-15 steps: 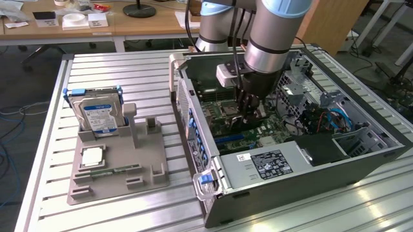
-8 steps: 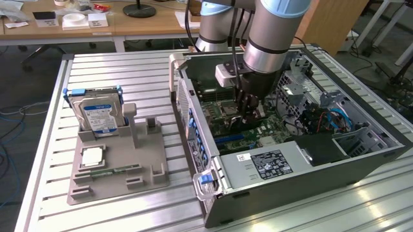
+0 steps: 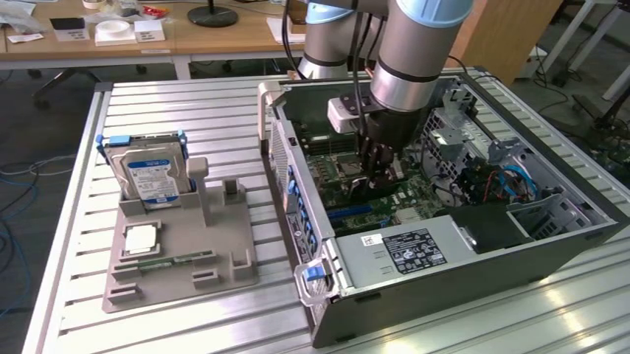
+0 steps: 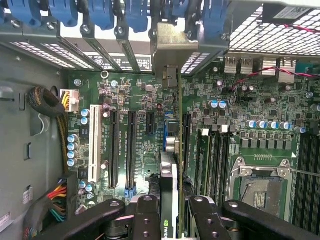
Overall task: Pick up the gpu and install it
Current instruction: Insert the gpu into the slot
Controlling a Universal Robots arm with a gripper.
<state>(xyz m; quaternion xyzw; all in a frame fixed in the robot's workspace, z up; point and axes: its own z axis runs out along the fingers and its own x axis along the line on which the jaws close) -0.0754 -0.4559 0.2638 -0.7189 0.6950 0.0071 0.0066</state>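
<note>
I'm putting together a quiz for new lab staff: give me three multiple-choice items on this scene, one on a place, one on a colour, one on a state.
1. Where is the thin dark gpu card with the silvery metal bracket? A on the grey holder. B on the wooden desk. C inside the open grey computer case, over the green motherboard.
2. What colour are the plastic clips at the case's card slots? A blue. B red. C yellow.
3. How is the black gripper? A open, empty. B shut on the gpu card. C shut on the hard drive.
Answers: 1 C, the wrist view shows the card edge-on above the board. 2 A, the whole row is blue. 3 B, its fingers press the card from both sides.
</note>
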